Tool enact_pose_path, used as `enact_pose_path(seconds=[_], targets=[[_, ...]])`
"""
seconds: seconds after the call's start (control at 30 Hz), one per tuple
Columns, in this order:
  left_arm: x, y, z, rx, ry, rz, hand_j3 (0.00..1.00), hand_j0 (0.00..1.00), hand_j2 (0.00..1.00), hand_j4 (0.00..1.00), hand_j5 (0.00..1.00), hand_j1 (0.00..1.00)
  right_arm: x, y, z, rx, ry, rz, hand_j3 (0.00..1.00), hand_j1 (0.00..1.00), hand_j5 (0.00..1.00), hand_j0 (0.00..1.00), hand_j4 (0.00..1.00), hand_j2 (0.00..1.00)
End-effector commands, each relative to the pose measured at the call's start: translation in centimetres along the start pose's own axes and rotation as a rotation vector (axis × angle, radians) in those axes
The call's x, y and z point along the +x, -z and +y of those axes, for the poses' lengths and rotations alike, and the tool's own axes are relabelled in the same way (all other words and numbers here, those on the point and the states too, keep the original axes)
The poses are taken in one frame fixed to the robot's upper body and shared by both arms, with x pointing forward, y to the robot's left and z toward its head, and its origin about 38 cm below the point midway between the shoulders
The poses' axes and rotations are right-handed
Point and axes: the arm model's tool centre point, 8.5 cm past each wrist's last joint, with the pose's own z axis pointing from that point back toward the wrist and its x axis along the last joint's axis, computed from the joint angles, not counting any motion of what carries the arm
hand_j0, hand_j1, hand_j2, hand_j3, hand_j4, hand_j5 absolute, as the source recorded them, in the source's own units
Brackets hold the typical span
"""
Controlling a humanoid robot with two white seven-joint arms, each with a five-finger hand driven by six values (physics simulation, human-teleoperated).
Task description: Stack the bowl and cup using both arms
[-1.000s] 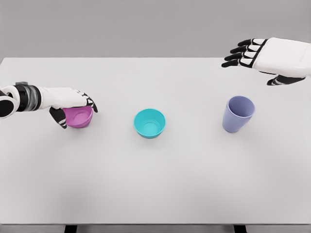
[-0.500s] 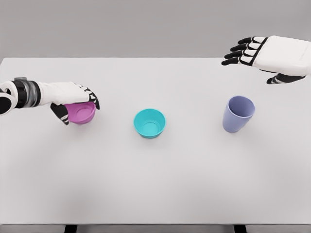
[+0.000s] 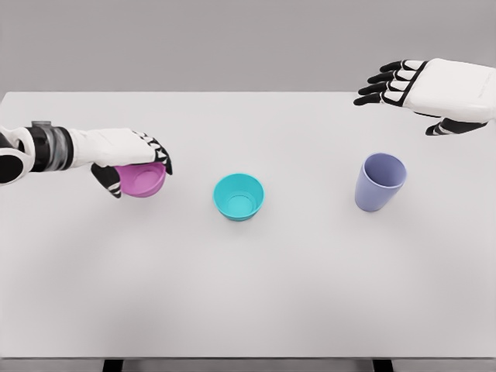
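A white table [image 3: 248,294] fills the lower part of the head view, its near stretch bare. Toward the middle sits a teal bowl [image 3: 239,196], upright and open, apart from everything else. To its right, well apart, a lavender cup [image 3: 380,182] stands upright with a slight tilt in perspective, untouched. To the left of the teal bowl, the left hand [image 3: 132,155] grips a pink bowl [image 3: 142,179]: the fingers [image 3: 161,155] curl over its far rim from above and the thumb presses its left side. Whether the pink bowl rests on the table or is just raised off it cannot be told. At the far right, above the table's back edge, the right hand [image 3: 422,89] hovers with fingers spread and relaxed, holding nothing, well apart from the cup.
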Motion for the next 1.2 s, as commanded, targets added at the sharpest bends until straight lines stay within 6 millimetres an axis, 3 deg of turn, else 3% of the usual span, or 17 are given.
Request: enact_pose_path(seconds=[0.0, 0.47, 0.73, 1.17], targets=[[0.3, -0.2, 0.5, 0.013, 0.01, -0.008, 0.75, 0.75, 0.75, 0.75, 0.75, 0.75, 0.0, 0.0, 0.0, -0.003, 0.005, 0.001, 1.0, 1.0, 1.0, 1.0, 1.0, 1.0], [1.5, -0.3, 2.0, 0.047, 0.049, -0.045, 0.75, 0.75, 0.75, 0.75, 0.75, 0.75, 0.0, 0.0, 0.0, -0.003, 0.005, 0.001, 1.0, 1.0, 1.0, 1.0, 1.0, 1.0], [4.0, 1.5, 3.4, 0.073, 0.073, -0.117, 0.75, 0.75, 0.75, 0.75, 0.75, 0.75, 0.0, 0.0, 0.0, -0.003, 0.005, 0.001, 1.0, 1.0, 1.0, 1.0, 1.0, 1.0], [6.0, 2.8, 4.3, 0.092, 0.09, -0.173, 0.75, 0.75, 0.75, 0.75, 0.75, 0.75, 0.0, 0.0, -0.1, -0.005, 0.005, 0.001, 1.0, 1.0, 1.0, 1.0, 1.0, 1.0]])
